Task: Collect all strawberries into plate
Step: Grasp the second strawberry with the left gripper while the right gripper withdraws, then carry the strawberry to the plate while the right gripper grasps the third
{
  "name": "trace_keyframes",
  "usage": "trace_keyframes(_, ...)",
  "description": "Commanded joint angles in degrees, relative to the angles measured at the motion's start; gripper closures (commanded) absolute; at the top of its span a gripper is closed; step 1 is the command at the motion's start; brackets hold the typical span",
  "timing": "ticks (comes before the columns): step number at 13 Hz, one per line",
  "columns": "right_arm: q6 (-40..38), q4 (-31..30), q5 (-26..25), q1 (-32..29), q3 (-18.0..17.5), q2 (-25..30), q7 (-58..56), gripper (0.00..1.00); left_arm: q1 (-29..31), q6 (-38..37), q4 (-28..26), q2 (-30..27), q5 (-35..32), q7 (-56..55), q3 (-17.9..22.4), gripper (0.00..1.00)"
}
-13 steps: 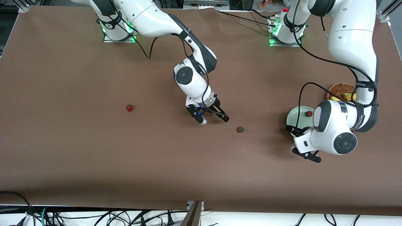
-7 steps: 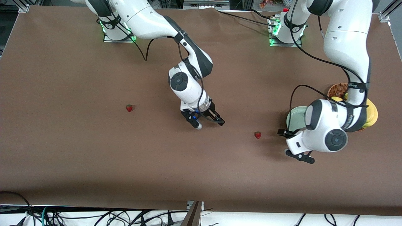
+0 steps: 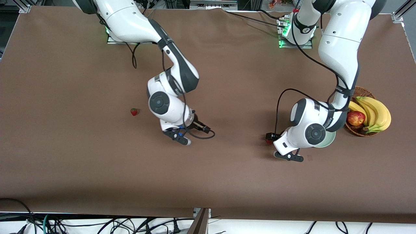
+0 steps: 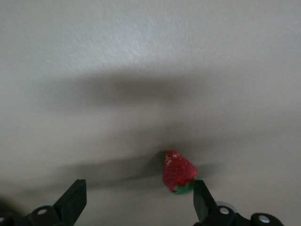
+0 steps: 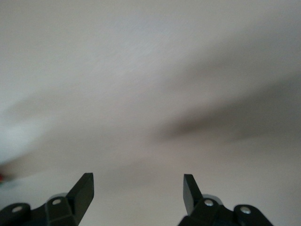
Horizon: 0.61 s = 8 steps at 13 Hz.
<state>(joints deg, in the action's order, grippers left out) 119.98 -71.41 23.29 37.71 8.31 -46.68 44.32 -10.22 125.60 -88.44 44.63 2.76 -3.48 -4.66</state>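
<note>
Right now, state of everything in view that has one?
left end effector: open, low over strawberry A
strawberry A: on table, ungripped
strawberry B: on table, toward right arm's end
right end effector: open, empty, over bare table
plate: mostly hidden under left arm
basket: upright, holds bananas and apple

The pale mint-green round plate (image 3: pixel 328 140) is mostly hidden under the left arm; the third strawberry isn't visible anywhere.
</note>
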Motion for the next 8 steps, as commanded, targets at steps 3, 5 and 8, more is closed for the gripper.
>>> trace_keyframes(3, -5.5, -9.4, -6.2, 0.3, 6.1, 4.7, -16.9, 0.15, -2.0, 1.7, -3.7, -3.1, -0.1, -8.4, 0.1, 0.00)
trace_keyframes(5, -2.1, -18.6, -8.9, 0.3, 6.8, 9.7, -20.3, 0.15, -2.4, 1.9, -3.7, -3.1, -0.4, -11.2, -0.2, 0.00)
trace_keyframes(8, 6.0, -32.1, -13.9, 0.4, 6.9, 16.7, -23.6, 0.15, -2.4, 2.7, -3.7, -3.1, -0.4, -11.6, -0.2, 0.00)
